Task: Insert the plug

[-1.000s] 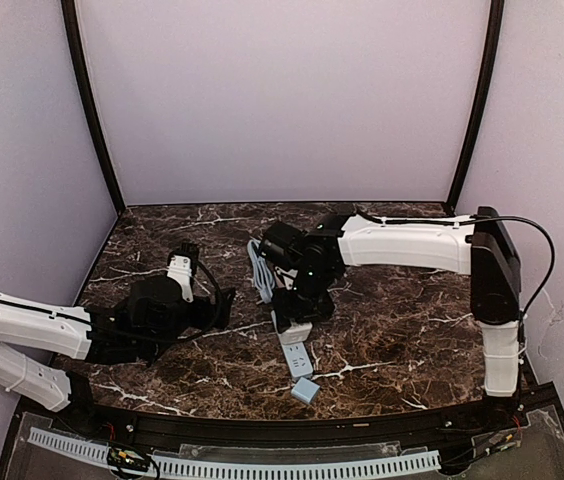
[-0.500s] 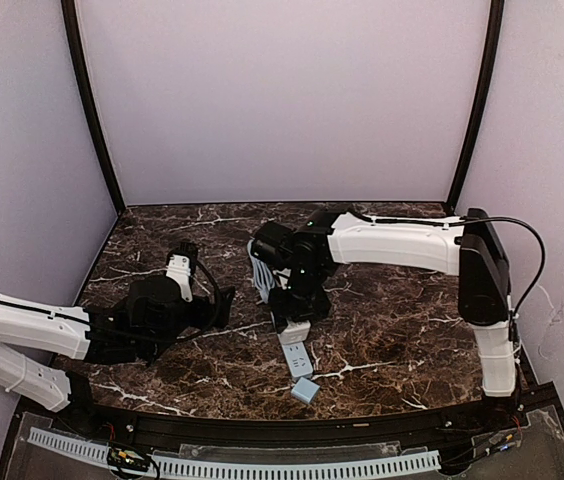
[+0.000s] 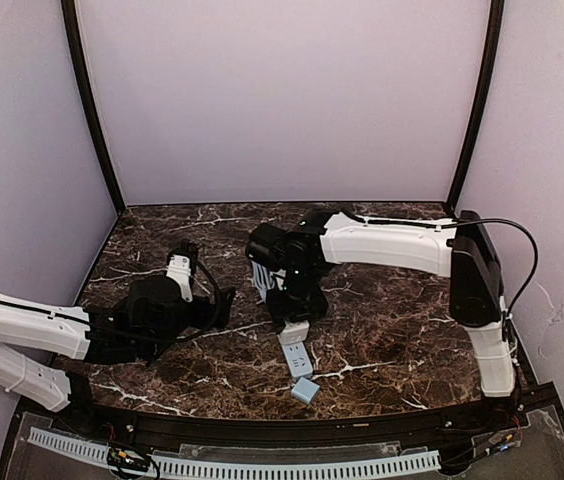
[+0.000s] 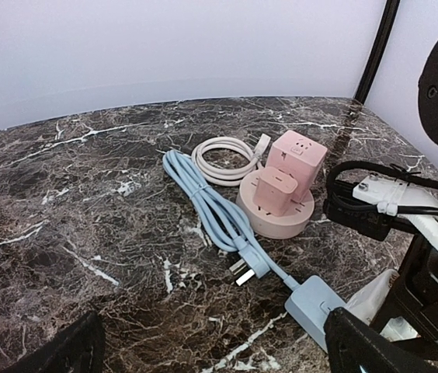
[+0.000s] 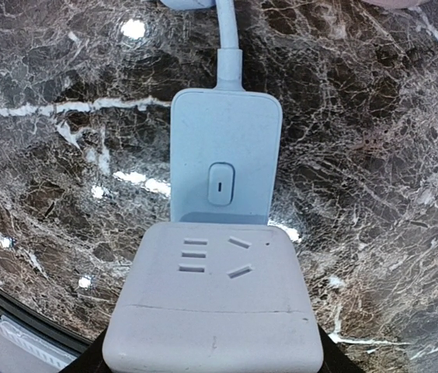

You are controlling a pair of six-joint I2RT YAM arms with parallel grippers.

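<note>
Lit softly and evenly from above, with pale walls [image 3: 282, 100] bright and faintly lilac. Casts only weak, short shadows on the dark tabletop [image 3: 392, 330]. Picks up small white glints off the polished marble in the right wrist view, brightest near the top left. Bends at the edges there, fisheye-like, and goes slightly soft on the near adapter [image 5: 213, 311]. Reads sharp mid-frame in the left wrist view; blurs and darkens the fingers [image 4: 67, 353] at the bottom corners.

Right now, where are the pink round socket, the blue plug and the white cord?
pink round socket [image 4: 277, 225], left wrist view, on its front wall.
blue plug [image 4: 254, 260], left wrist view, on the plug body.
white cord [image 4: 200, 162], left wrist view, on the coil's left side.
</note>
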